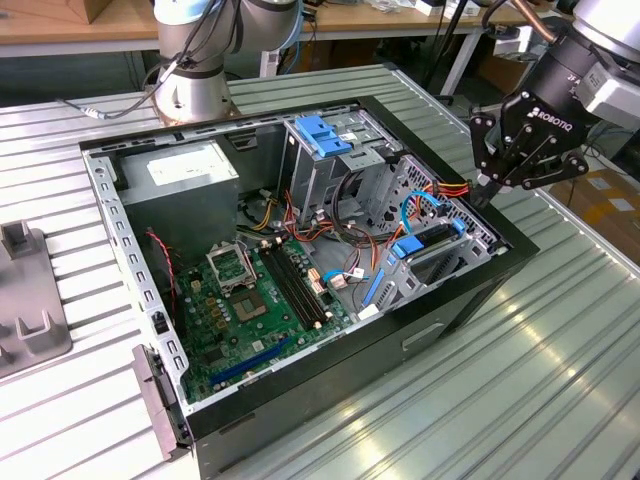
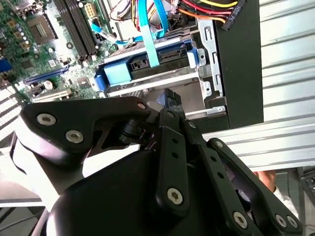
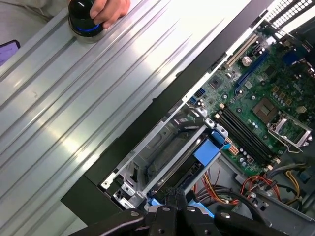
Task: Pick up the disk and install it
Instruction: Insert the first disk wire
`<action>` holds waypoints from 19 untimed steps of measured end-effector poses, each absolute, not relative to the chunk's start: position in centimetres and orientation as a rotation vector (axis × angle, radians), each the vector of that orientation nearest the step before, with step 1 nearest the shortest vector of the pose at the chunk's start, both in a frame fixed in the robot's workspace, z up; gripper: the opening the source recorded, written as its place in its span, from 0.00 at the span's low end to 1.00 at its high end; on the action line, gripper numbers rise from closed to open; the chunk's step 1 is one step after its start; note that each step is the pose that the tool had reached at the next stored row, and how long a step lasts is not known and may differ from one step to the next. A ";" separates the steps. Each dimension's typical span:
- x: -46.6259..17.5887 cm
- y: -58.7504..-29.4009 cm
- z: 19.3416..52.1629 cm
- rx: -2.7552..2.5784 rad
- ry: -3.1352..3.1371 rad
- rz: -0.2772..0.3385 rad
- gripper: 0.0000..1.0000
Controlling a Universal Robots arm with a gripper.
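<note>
arm: comes in from the exterior view's right, wrist tilted, gripper [image 1: 482,190] pointing down at the far right corner of the PC case [image 1: 470,290]
gripper: black linkage type, tips just above the case rim beside the drive cage [image 1: 440,245]; holds nothing; fingers look drawn together at the tips, though I cannot tell for sure
gripper in wrist views: linkage and finger bars fill the foreground in both wrist views, tips [image 2: 172,98] hanging over the cage
disk: 1, grey body with blue carrier rails, sits inside the drive cage [image 2: 147,69], standing on edge in its slot, a light blue cable [image 2: 147,34] plugged to its back edge; gripper not touching it
disk, first wrist view: blue rail end [image 3: 209,150] visible in the cage, beside the motherboard
PC case: 1, open, lying on its side on the ribbed metal table [image 1: 560,360]
motherboard: 1, green [image 1: 250,310], on the case floor, on the side of the drive cage away from the gripper
power supply: 1, grey box [image 1: 185,175] in the case's far corner from the gripper
tall cage: 1, with blue bracket on top [image 1: 320,135], behind the drive cage
second arm base: 1, grey [image 1: 195,90], on the table behind the case
person's hand: 1, on a round black knob [image 3: 86,19] at the table's edge, well apart from the case [image 3: 106,7]
</note>
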State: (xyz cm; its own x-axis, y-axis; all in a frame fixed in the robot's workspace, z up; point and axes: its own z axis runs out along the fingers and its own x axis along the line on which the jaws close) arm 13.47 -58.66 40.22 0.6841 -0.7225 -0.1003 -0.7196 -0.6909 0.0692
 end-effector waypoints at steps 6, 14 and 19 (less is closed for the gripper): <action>13.5 -58.7 40.2 2.894 -1.134 -0.185 0.10; 13.5 -58.7 40.2 2.936 -1.005 -0.183 0.10; 13.5 -58.7 40.2 2.963 -0.910 -0.181 0.10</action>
